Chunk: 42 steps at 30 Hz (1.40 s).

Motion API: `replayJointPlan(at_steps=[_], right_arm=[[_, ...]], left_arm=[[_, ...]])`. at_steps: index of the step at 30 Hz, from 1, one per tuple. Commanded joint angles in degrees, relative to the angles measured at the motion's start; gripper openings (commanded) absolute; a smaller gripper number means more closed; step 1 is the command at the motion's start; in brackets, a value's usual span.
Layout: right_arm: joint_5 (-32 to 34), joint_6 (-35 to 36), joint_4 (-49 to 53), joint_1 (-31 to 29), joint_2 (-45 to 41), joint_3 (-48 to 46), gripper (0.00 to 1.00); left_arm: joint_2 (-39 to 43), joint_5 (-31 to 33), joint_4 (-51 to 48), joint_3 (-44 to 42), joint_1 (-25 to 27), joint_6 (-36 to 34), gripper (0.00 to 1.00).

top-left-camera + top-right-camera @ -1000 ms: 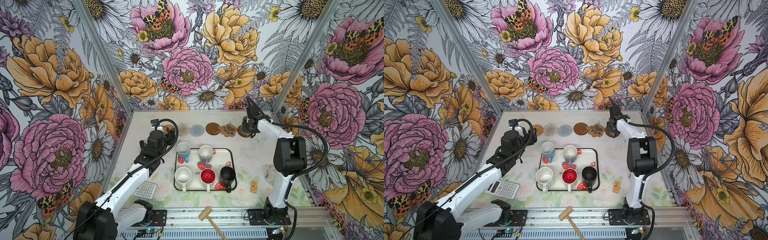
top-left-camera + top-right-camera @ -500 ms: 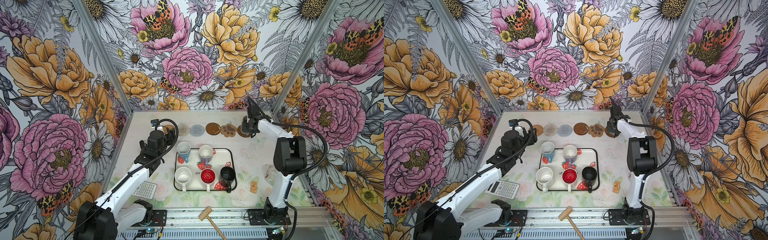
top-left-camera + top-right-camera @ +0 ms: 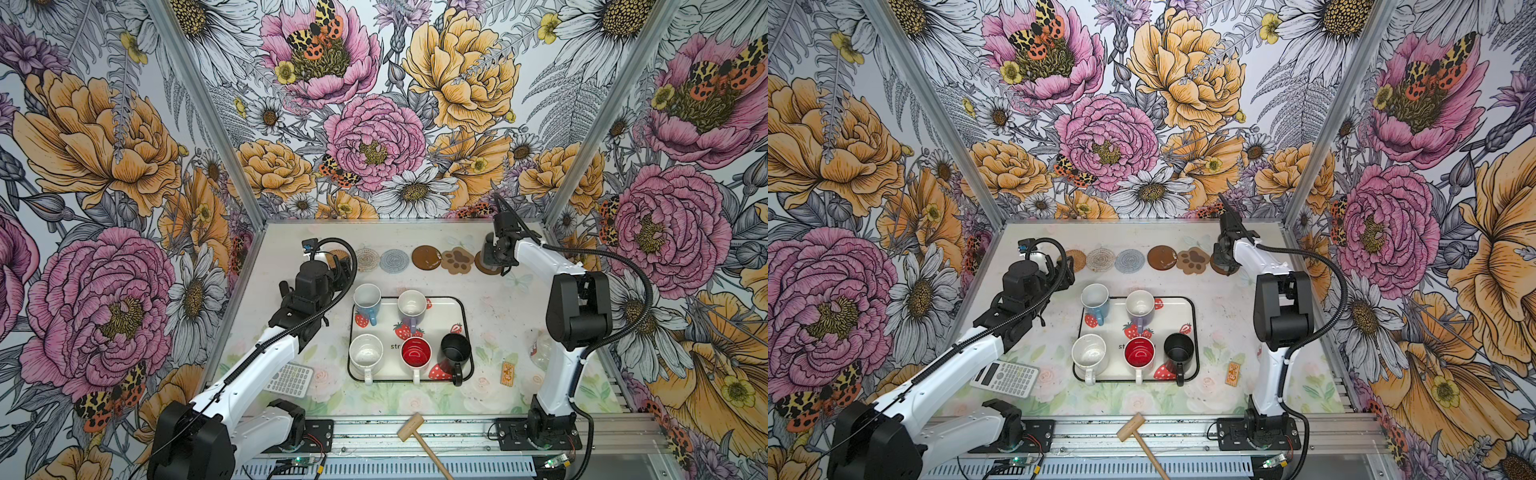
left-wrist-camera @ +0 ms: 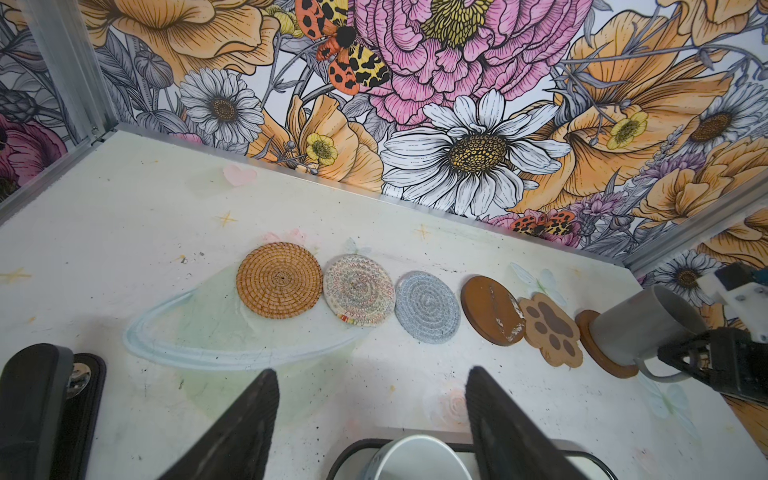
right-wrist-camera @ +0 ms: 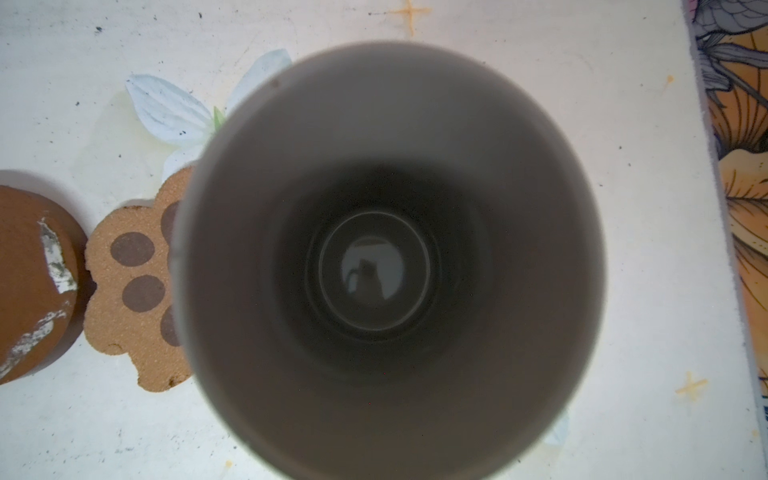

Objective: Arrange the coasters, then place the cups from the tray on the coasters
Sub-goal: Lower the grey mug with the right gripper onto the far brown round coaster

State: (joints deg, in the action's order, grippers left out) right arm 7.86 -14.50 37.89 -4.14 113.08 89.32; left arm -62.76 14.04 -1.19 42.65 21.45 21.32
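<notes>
Six coasters lie in a row at the back: woven tan (image 4: 279, 280), beige (image 4: 359, 289), grey-blue (image 4: 427, 306), a brown disc (image 4: 490, 309), the paw (image 4: 550, 330) and another brown disc (image 4: 598, 353). The grey cup (image 4: 640, 324) sits on that last disc, and my right gripper (image 4: 715, 357) is shut on its handle. In the right wrist view the grey cup (image 5: 386, 266) hides the fingers. The tray (image 3: 446, 311) holds the light blue (image 3: 367, 300), lavender (image 3: 411, 306), white (image 3: 365, 352), red-inside (image 3: 415, 353) and black (image 3: 456, 349) cups. My left gripper (image 4: 370, 374) is open and empty, just behind the light blue cup.
A grey calculator (image 3: 1005, 378) lies front left under the left arm. A wooden mallet (image 3: 411, 428) rests on the front rail. A small orange packet (image 3: 507, 372) lies right of the tray. Flowered walls close the back and both sides.
</notes>
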Motion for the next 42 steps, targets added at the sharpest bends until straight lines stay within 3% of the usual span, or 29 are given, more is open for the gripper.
replayJointPlan(at_steps=[1, 15, 27, 31, 42], right_arm=[[1.3, -1.3, -3.9, 0.2, -0.5, 1.3, 0.0], [1.0, -1.3, -3.8, 0.3, -1.1, 0.6, 0.01], [0.9, -1.3, -3.8, 0.4, -1.9, 0.1, 0.19], [0.7, -1.4, -3.8, 0.4, -2.3, -0.2, 0.32], [2.1, -1.3, -3.6, 0.4, -7.5, -3.2, 0.56]], left_arm=[[0.3, -1.1, 0.4, -0.5, -0.6, 1.0, 0.73], [0.4, -1.2, -0.3, -0.3, -0.6, 1.1, 0.72], [0.8, -1.3, -0.4, -0.4, -0.6, 1.0, 0.72], [1.3, -1.3, -0.5, -0.5, -0.6, 1.0, 0.73], [2.3, -1.4, -0.4, -0.7, -0.7, 0.9, 0.73]])
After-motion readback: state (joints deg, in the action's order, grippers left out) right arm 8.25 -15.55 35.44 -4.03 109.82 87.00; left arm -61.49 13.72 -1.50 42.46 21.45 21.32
